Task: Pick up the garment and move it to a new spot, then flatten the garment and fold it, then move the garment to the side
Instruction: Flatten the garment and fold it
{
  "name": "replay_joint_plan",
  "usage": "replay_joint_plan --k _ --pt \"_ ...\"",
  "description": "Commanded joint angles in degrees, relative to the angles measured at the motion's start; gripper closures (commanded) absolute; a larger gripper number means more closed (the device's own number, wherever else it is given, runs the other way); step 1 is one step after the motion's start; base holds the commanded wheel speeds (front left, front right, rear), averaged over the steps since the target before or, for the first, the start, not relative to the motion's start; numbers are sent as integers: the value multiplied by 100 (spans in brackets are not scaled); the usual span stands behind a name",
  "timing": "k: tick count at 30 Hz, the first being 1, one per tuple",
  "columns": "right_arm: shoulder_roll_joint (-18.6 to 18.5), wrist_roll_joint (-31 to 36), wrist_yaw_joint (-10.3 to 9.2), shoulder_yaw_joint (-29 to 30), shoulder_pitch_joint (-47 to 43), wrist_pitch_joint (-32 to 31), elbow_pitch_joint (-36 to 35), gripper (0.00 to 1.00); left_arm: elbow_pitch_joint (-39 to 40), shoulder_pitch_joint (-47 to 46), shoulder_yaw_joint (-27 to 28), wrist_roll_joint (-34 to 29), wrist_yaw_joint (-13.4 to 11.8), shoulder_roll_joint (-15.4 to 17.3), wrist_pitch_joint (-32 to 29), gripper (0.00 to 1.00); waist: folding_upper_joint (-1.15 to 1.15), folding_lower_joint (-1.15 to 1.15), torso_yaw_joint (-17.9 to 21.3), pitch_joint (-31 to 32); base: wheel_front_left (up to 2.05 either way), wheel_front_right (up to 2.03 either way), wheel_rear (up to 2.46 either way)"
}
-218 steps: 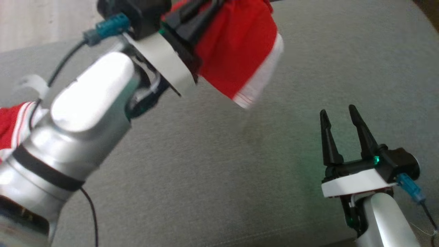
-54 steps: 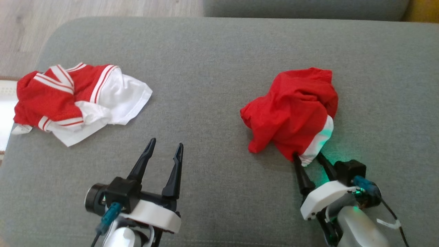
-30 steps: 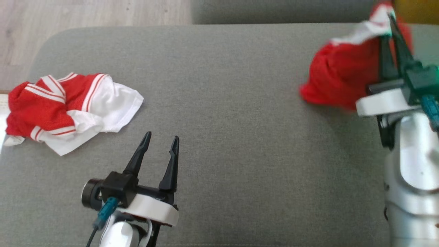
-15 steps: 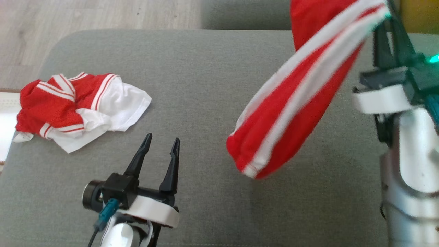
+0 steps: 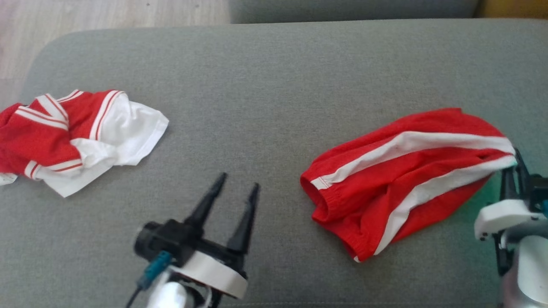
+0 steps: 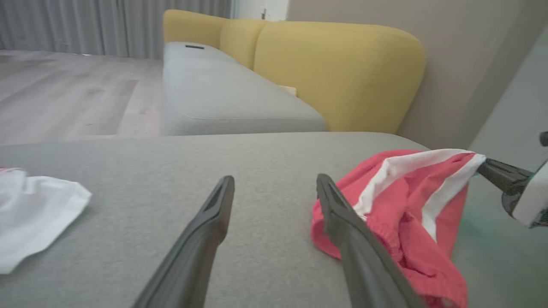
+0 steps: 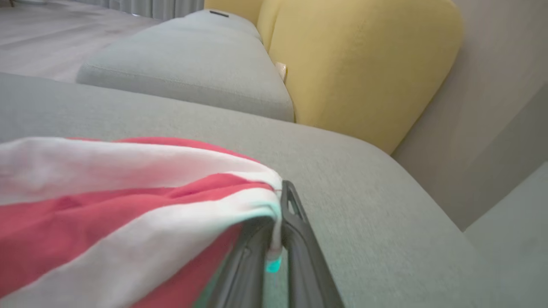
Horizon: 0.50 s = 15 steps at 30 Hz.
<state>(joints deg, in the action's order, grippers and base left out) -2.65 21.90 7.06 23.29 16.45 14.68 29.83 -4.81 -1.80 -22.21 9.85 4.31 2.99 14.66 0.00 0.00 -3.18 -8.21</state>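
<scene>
Two garments, two grippers, two grey cushions.
The garments: one pair of red shorts (image 5: 385, 186) with two white stripes (image 5: 428, 140), and one crumpled red-and-white top (image 5: 72, 137) (a jersey, by the look of it). One left gripper (image 5: 239, 180) and one right gripper (image 5: 513, 164), each with two dark fingers (image 5: 207, 201). One grey seat cushion (image 5: 274, 85) carries both garments; a second cushion (image 5: 342, 8) sits behind it.

Red white-striped shorts (image 5: 385, 188) on the grey cushion (image 5: 265, 77), one corner in the closed right hand (image 5: 511, 164)
</scene>
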Motion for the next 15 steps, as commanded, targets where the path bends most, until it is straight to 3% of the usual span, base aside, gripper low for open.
replay_joint_plan --k 1,2,4,10,15 --pt "-23 37 43 -22 183 32 -82 63 137 -276 62 70 66 -12 34 0 0 0 44 -33 0 0 0" --pt "-23 40 43 51 208 32 -43 0 76 -290 -35 122 115 -12 34 0 0 0 64 -41 0 0 0" --pt "-23 42 43 95 236 32 -40 0 -59 -346 -229 242 192 -12 34 0 0 0 98 -52 0 0 0" --pt "-23 -57 43 28 126 32 -256 0 -670 -606 -835 1366 299 -12 34 0 0 0 218 -66 0 0 0" --pt "-23 -206 43 -173 0 32 -442 0 -1318 -964 -1345 2780 314 -12 34 0 0 0 341 -95 0 0 0"
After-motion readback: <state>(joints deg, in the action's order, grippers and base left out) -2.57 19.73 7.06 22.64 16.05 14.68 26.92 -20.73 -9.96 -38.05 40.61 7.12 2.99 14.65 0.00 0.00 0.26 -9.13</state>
